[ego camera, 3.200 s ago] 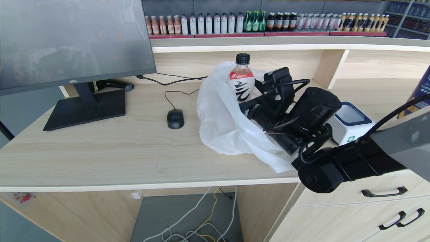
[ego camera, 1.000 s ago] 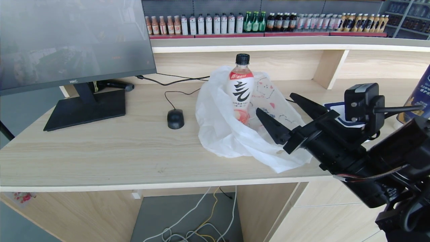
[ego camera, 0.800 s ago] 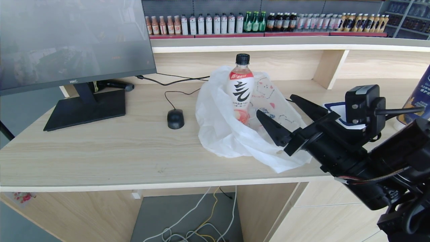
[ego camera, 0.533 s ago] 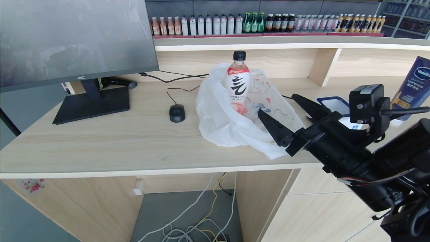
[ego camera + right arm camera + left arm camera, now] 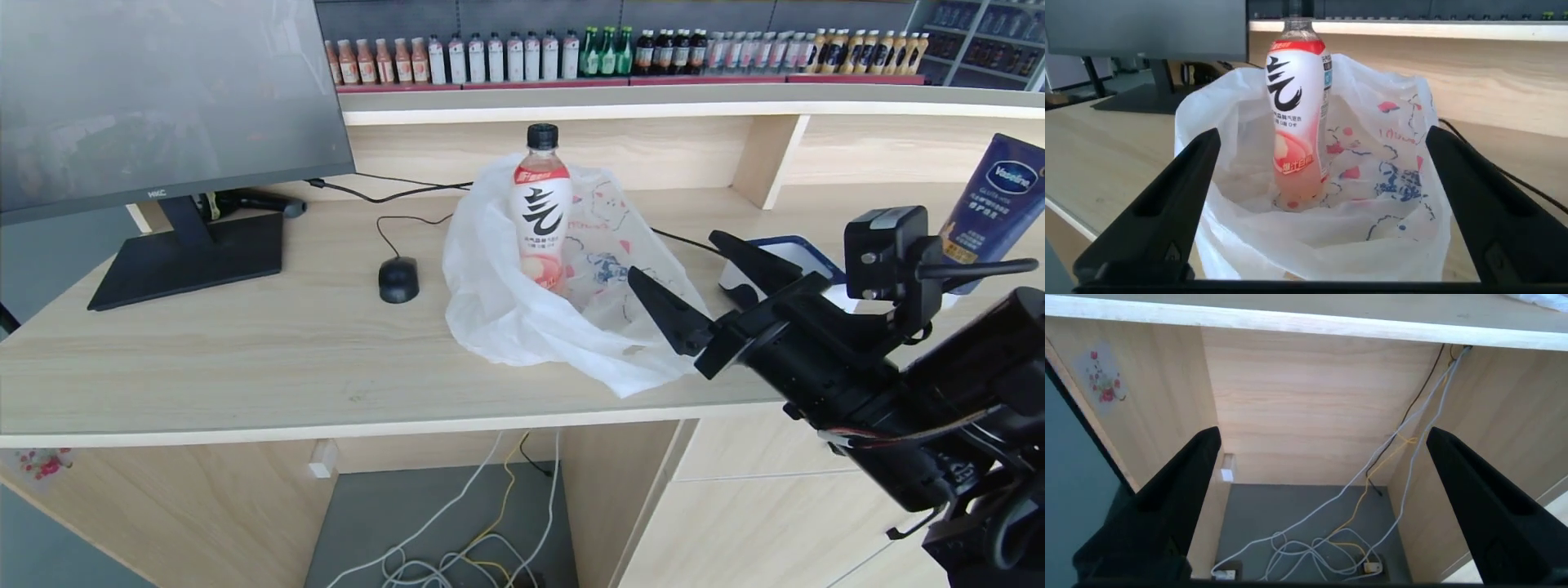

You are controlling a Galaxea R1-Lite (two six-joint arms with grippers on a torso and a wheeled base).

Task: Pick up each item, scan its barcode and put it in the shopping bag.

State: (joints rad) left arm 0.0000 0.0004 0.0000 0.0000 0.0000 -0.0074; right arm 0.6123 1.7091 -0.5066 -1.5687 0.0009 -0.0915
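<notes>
The bottle (image 5: 540, 216) stands upright inside the white shopping bag (image 5: 506, 327) near the middle of the bench (image 5: 204, 359), its cap and shoulder rising above the bag's slack rim. The right pincer (image 5: 673, 255) hangs just right of the bag, spread wide and holding nothing, with its tips close to the loose plastic. The main risk is that a sweep across the bench catches a fold and drags the bag, which would likely tip the tall, narrow bottle or pull it toward the near edge. A blue tube (image 5: 992, 204) stands at the far right, past the scanner (image 5: 804, 251), and looks like the next item. Reaching for it means passing the arm close over the scanner, so a low path could knock the scanner or topple the tube. The left pincer (image 5: 1323, 441), also spread wide and empty, is held in front of the bench's near edge at about the height of its top. Raised straight up, it would clear the underside of the bench.
</notes>
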